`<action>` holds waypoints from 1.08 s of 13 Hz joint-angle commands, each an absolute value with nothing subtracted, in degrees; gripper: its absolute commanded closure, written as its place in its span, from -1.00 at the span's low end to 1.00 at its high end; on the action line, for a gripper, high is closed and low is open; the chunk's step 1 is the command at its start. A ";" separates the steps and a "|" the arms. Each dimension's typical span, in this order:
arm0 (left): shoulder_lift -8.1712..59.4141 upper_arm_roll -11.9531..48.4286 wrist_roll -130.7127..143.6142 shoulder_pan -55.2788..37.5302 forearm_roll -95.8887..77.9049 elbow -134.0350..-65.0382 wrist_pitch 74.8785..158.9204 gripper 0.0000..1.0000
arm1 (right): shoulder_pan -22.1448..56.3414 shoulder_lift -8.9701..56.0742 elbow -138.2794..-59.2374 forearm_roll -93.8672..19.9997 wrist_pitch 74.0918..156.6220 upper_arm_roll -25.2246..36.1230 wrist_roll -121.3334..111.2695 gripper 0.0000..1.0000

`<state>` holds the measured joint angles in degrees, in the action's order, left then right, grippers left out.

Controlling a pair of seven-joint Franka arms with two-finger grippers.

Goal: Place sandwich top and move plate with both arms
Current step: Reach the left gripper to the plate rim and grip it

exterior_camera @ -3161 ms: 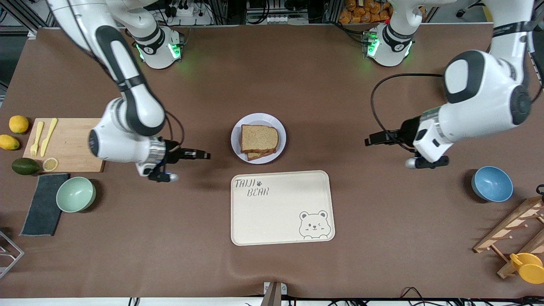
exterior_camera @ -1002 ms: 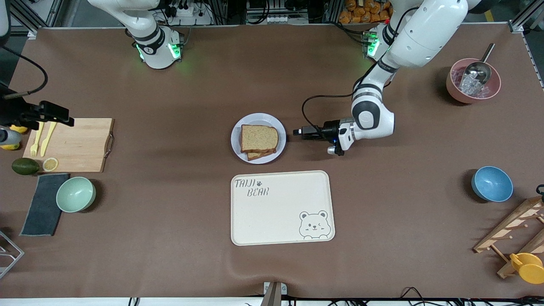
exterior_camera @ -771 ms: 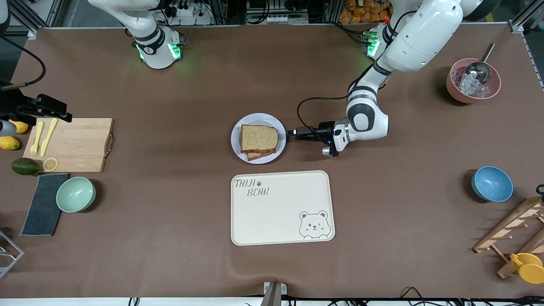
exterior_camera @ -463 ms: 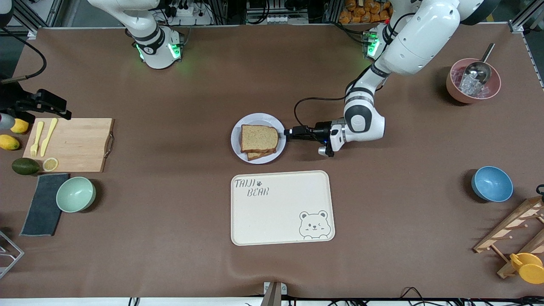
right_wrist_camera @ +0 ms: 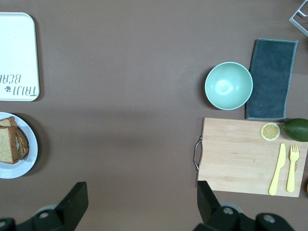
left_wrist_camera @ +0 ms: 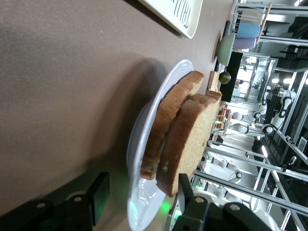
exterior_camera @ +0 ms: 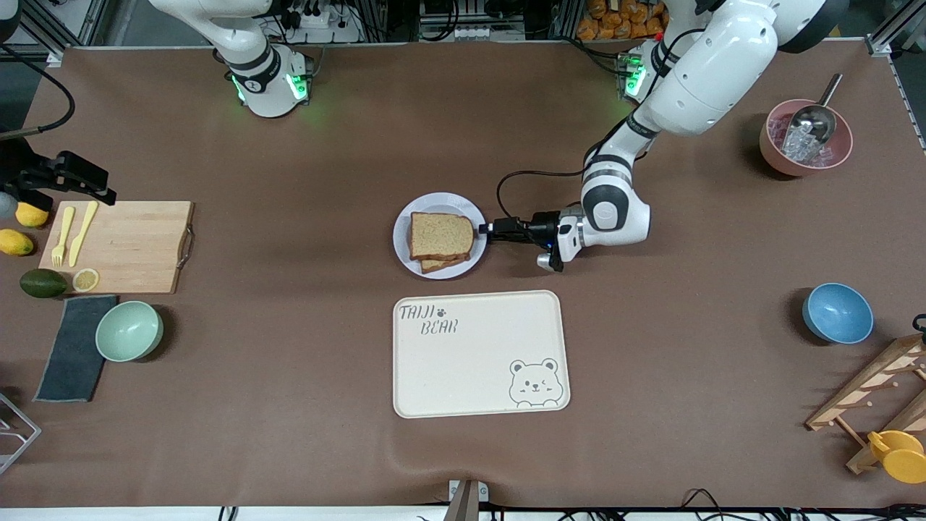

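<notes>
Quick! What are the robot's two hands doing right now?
Left gripper: at the plate rim, one finger above and one below; a firm grip cannot be told.
Right gripper: open, empty, high over the cutting board's end.

Bare table around plate (exterior_camera: 402,246), tray (exterior_camera: 480,353) just nearer the camera, bowls well apart

There's a bear-printed tray (exterior_camera: 481,354), a cutting board (exterior_camera: 119,246) with yellow cutlery (exterior_camera: 73,233), a mint bowl (exterior_camera: 129,331), a blue bowl (exterior_camera: 837,312), and a pink bowl of ice (exterior_camera: 805,139).

I read "TAIJI BEAR" printed on the cream rectangular tray (exterior_camera: 477,362), with a bear face drawn on one corner.
</notes>
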<state>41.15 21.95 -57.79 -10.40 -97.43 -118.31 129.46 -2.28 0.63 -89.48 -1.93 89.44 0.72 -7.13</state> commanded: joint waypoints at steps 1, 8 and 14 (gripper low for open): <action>43.33 22.15 -60.82 -10.72 -98.88 -116.81 129.29 0.02 | -3.16 0.88 -87.54 -0.88 89.12 0.00 -6.33 -1.00; 45.61 22.06 -63.89 -10.72 -99.14 -115.49 129.29 0.59 | -1.41 1.14 -85.61 1.85 88.68 0.61 -6.24 -1.00; 46.32 22.06 -70.74 -10.11 -99.75 -114.87 129.29 1.00 | 0.00 1.58 -85.17 1.76 87.45 2.29 -6.24 -1.00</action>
<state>43.33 21.95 -66.20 -10.27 -97.83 -116.92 128.31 -1.38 0.86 -86.73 0.42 88.79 1.31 -7.11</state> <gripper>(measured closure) 0.956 0.000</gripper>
